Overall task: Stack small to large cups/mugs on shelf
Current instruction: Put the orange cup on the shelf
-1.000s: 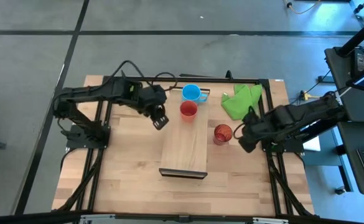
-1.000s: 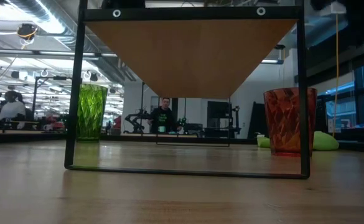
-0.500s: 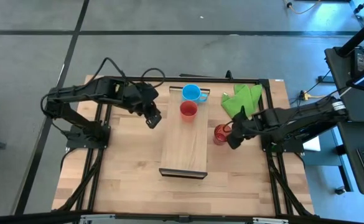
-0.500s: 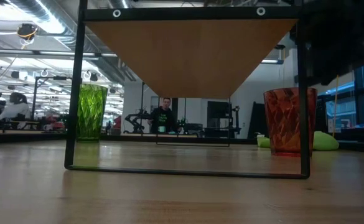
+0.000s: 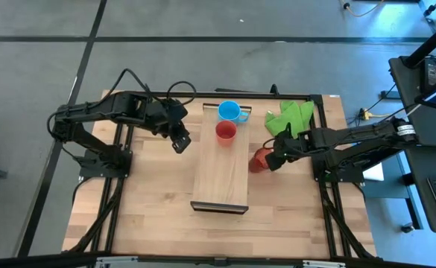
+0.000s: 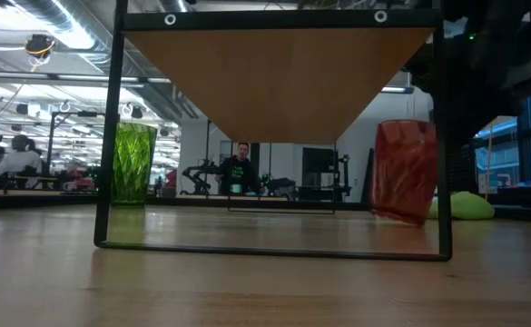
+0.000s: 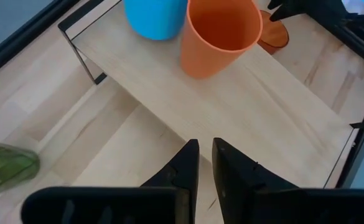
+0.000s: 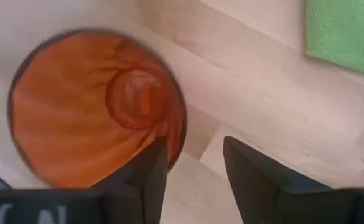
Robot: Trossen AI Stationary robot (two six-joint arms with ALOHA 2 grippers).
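The red tumbler sits on the table just right of the shelf, about level with its middle. It is no longer upright: in the low view its long axis leans, the mouth tipped away from the shelf and the base lifting on the side toward it. The right wrist view looks down into its open mouth.

The right gripper is at the tumbler's right side, its fingers spread and straddling the rim, one inside the wall and one outside; whether they press the wall cannot be told. Half a second ago the tumbler stood straight and the gripper was just beside it; a second ago the gripper was farther right, clear of it.

On the shelf's far end stand the red cup and, behind it, the blue mug, both upright, as before. The green tumbler stands upright left of the shelf.

The left gripper hangs left of the shelf near the red cup, fingers close together with a narrow gap, holding nothing. It has drawn back slightly leftward since a second ago.
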